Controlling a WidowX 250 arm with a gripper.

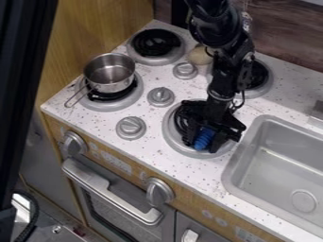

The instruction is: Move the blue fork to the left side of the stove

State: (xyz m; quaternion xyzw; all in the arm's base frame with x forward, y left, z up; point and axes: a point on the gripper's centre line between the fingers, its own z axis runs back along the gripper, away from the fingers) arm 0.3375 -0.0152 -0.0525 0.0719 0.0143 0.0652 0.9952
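Note:
The black gripper hangs over the front right burner of the toy stove, close above its dark coil. Directly at the gripper's lower end is a blue ribbed object, partly hidden by the black parts around it. Its full shape is hidden, so I cannot tell from what shows that it is a fork, nor whether it rests on the burner. The white speckled stove top extends to the left of the gripper.
On the front left burner stands a metal pot, its wire handle pointing toward the left front edge. Several grey knobs rise between the burners. A round tan object lies near the back. The sink is to the right.

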